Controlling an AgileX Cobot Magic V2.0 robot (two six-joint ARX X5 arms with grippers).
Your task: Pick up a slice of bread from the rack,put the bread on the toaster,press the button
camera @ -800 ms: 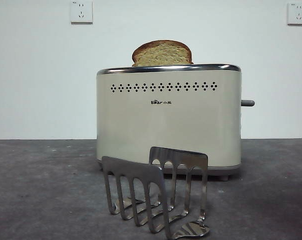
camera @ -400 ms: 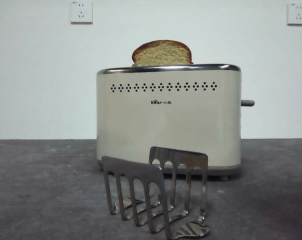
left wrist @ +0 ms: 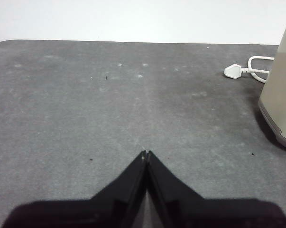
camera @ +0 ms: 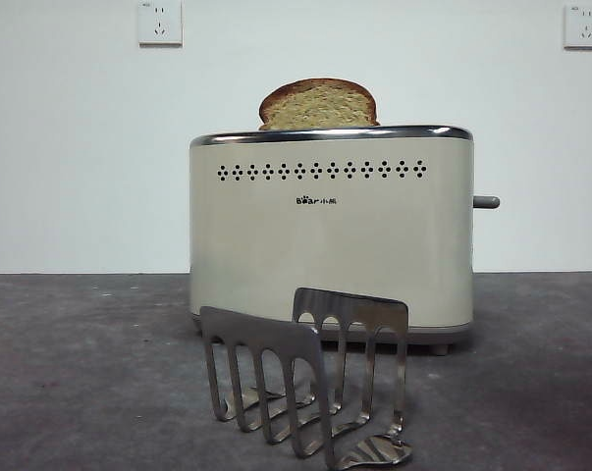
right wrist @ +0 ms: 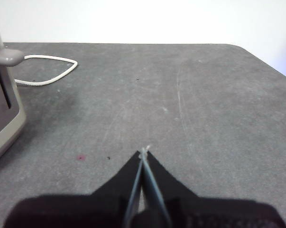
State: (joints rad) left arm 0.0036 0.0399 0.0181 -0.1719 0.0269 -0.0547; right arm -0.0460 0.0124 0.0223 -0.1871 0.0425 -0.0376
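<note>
My left gripper (left wrist: 146, 153) and right gripper (right wrist: 144, 151) each hover low over bare table (left wrist: 109, 109), jaws pressed together, holding nothing. The slice of bread (camera: 318, 104) stands upright in the toaster (camera: 330, 235), behind the rack (camera: 305, 383). The button (camera: 485, 202) juts from the toaster's side.

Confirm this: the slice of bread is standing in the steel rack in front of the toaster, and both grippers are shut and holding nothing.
Not quite. The slice of bread sticks up out of the top of the toaster; the rack in front holds nothing, as the front view shows. The rest is right: the left gripper and right gripper are both shut on nothing, each over bare table.
</note>
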